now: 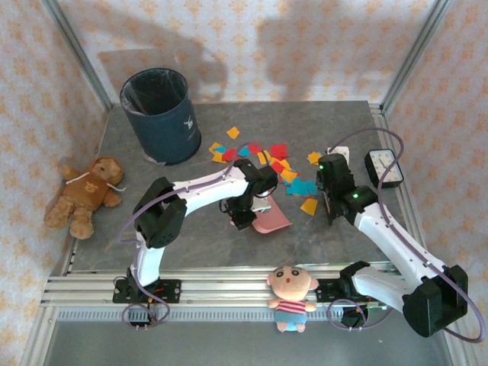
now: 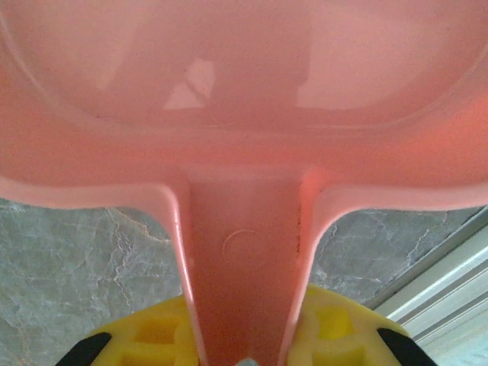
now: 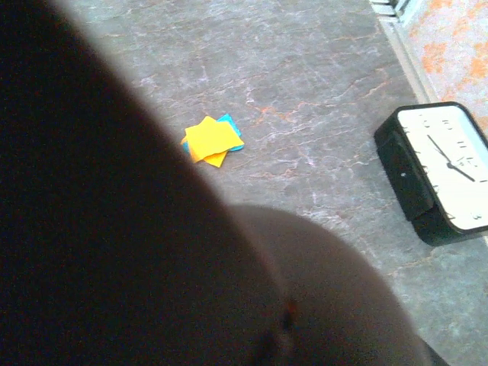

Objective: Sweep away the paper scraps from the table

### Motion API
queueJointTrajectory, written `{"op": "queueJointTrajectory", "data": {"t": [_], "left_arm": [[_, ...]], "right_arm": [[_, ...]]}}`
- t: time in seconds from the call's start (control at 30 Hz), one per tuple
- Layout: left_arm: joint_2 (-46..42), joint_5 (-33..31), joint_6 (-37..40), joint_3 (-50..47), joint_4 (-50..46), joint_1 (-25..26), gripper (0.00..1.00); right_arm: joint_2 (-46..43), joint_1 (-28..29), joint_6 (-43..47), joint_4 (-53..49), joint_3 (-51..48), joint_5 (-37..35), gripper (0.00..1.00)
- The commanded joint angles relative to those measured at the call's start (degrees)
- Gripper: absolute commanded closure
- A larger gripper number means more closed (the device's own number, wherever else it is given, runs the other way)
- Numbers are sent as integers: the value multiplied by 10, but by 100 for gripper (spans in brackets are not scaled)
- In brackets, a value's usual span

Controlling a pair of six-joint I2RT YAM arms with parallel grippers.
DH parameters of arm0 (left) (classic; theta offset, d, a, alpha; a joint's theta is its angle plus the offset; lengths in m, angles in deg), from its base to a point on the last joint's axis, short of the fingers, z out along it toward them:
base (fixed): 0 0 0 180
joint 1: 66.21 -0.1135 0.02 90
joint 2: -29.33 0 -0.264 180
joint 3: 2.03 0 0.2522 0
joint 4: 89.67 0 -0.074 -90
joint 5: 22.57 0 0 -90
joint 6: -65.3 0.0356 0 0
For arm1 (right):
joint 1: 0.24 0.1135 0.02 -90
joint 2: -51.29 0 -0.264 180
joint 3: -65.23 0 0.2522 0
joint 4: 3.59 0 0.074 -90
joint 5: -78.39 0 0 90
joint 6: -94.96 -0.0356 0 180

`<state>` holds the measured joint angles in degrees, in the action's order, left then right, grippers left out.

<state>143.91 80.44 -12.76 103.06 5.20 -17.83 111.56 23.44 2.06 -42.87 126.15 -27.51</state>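
The paper scraps [image 1: 274, 164] lie scattered in red, orange, yellow and blue across the middle of the table [image 1: 198, 244], behind the left gripper. My left gripper [image 1: 242, 217] is shut on the handle of a pink dustpan [image 1: 273, 219], which lies just in front of the scraps. In the left wrist view the yellow fingers [image 2: 164, 332] of the left gripper [image 2: 244, 335] clamp the dustpan [image 2: 244, 114] by its handle. My right gripper [image 1: 333, 210] hangs to the right of the pile. In the right wrist view a dark blurred object [image 3: 114, 229] hides its jaws, and a yellow and blue scrap [image 3: 207, 139] lies beyond.
A dark blue bin [image 1: 162, 114] stands at the back left. A black clock [image 1: 383, 168] [image 3: 446, 171] sits at the right edge, a small white thing [image 1: 339, 155] beside it. A teddy bear [image 1: 85, 194] lies off the left side, a doll [image 1: 291, 293] on the front rail.
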Motion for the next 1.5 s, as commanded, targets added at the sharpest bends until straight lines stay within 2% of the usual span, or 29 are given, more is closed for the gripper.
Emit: {"op": "queueJointTrajectory", "data": {"t": [0.0,0.43,0.67,1.2,1.47], "left_arm": [[12,-6,9,25,-24,4,100],[64,1,6,70,-24,10,100],[77,-32,-17,76,-15,10,100],[0,-46,-35,-11,22,-29,100],[-33,-43,-26,-51,32,-54,100]], "right_arm": [[15,-1,-15,-9,9,57,100],[18,11,-45,61,-15,200,100],[23,21,-44,61,0,234,100],[-43,21,-40,52,1,97,100],[-32,21,-15,106,1,-28,100]]}}
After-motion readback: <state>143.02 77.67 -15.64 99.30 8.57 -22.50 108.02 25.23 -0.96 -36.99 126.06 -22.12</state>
